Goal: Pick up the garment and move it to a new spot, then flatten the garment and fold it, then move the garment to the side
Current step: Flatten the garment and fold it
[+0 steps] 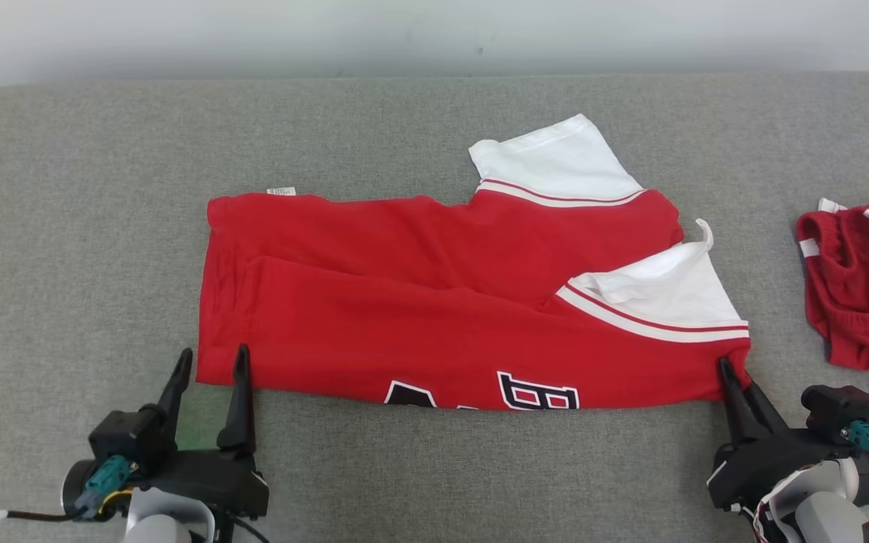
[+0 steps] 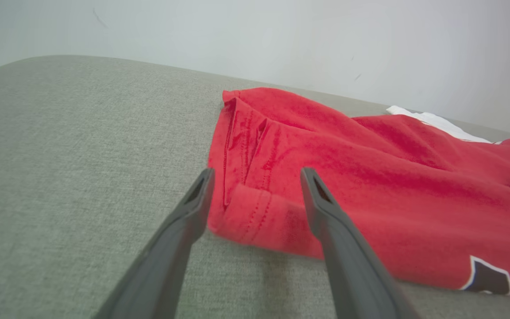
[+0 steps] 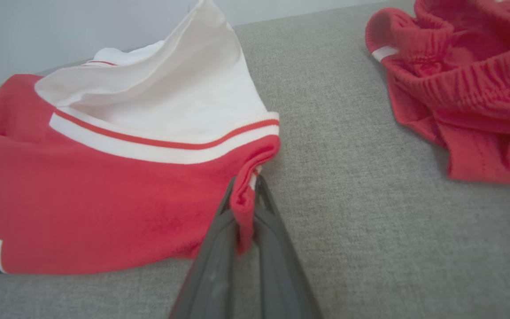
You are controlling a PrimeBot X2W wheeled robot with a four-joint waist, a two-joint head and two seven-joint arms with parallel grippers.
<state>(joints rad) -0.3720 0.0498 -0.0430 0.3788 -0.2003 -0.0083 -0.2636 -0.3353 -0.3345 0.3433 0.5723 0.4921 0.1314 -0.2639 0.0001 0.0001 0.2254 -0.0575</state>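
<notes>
The left claw (image 1: pixel 213 351) is wide open around the near left corner of the red and white soft cloth shirt (image 1: pixel 434 324), which lies mid-table, part folded, I think. The right claw (image 1: pixel 726 363) pinches its near right corner. More folding and moving aside look left to do. Crumpled red shorts (image 1: pixel 861 294) lie far right. Grey woven tabletop (image 1: pixel 102 226), pale wall (image 1: pixel 404 30) behind.

Head camera high, looking down over grey counter (image 1: pixel 102 226) toward wall (image 1: pixel 434 30), wrist cameras low, close behind left claw (image 2: pixel 257 173) and right claw (image 3: pixel 245 186), each sharing one near garment (image 1: pixel 434 324) corner with it.
</notes>
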